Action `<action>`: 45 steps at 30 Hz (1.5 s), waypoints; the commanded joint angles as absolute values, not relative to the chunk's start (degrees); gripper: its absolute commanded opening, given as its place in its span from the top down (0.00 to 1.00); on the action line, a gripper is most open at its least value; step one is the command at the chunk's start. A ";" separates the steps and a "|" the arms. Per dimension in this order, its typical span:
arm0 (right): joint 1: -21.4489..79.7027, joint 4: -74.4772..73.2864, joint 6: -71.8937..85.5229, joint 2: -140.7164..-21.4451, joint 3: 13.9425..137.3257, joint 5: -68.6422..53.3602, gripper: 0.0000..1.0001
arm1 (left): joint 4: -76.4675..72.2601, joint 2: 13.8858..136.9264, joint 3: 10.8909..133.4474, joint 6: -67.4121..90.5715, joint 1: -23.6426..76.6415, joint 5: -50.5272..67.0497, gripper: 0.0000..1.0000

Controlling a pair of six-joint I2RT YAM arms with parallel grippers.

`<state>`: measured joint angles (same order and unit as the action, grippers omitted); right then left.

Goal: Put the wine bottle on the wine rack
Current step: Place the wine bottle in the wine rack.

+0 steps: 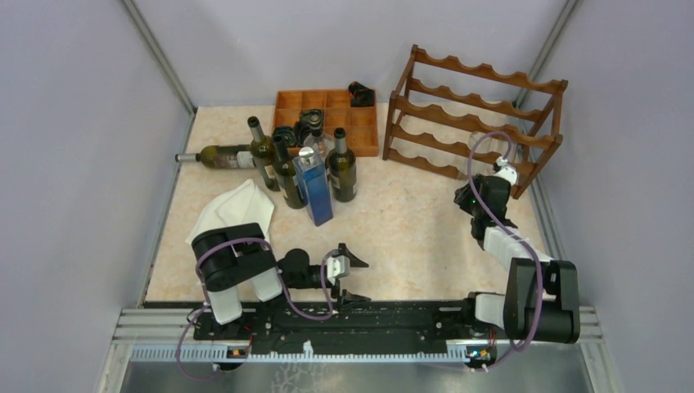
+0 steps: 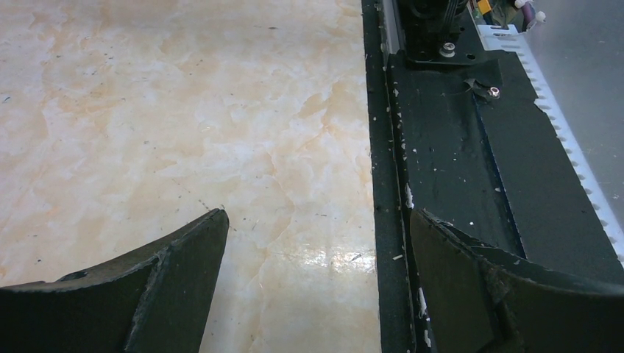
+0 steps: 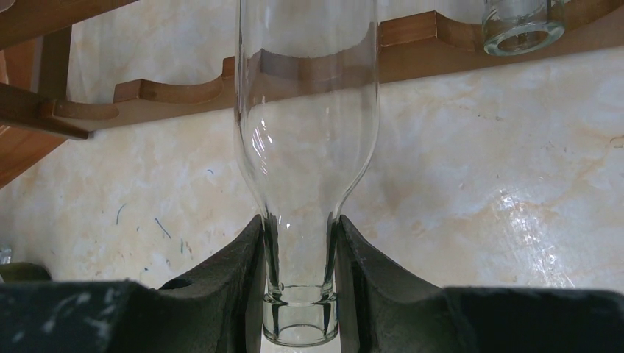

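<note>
**Right gripper pinching the bottle neck at the rack; seating not confirmed**

Right gripper [image 3: 302, 239]: you have its jaws pressed onto the neck of the wine bottle [image 3: 305, 110], a clear, empty one, just below the lip. The body points away from the wrist toward the wine rack [image 1: 479, 115], which stands at the table's far right corner. A scalloped rail shows through the glass. From these views you cannot tell whether the body bears on a cradle or hangs just short of it. A second glass mouth [image 3: 522, 28] shows at the rack, off to one side.

Left gripper [image 2: 318, 217]: spread wide and holding nothing, low over the table's near edge beside the black base rail [image 2: 456, 184].

Step in hand, as judged: the placement itself, at a low tier near the rack's right end. The carry looks done; the release is not. Your next move calls for settling the body into facing scallops, front and back, with the neck level, before you part the jaws. Glass on a curved rail will likely roll or slide if let go askew.

Surface and room: the table [image 1: 409, 229] has a glossy marbled cream-and-peach top, lightly scuffed and specked. Toward its far left stand several dark bottles [image 1: 344, 168] and a blue square bottle, with a lying bottle [image 1: 229, 155] by the left edge. A white cloth [image 1: 233, 209] lies nearer you on that side, and a compartment tray [image 1: 281, 110] sits at the far edge. Plain grey walls [image 1: 74, 164] close in three sides.
</note>
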<state>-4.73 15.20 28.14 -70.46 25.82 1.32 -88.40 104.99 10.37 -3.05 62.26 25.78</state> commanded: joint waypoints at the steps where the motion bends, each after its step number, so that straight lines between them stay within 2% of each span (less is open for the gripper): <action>1: -5.41 24.04 26.88 -70.99 30.23 2.75 0.71 | -102.66 105.95 10.99 -2.55 62.33 27.37 0.01; 10: -5.36 25.00 26.59 -74.89 31.52 3.13 0.67 | -102.71 106.02 11.07 -2.57 62.38 27.40 0.01; 22: -5.41 25.54 26.30 -76.75 32.18 2.95 0.51 | -102.64 106.15 11.07 -2.64 62.32 27.49 0.01; 28: -5.37 24.67 26.14 -73.98 30.61 3.32 0.42 | -102.63 106.14 11.10 -2.59 62.39 27.59 0.01; 36: -5.36 22.29 26.17 -67.78 26.46 3.22 0.40 | -102.68 106.24 11.16 -2.52 62.39 27.66 0.01; 45: -5.44 23.32 30.38 -64.64 19.98 3.04 0.45 | -102.63 106.10 11.08 -2.46 62.34 27.60 0.01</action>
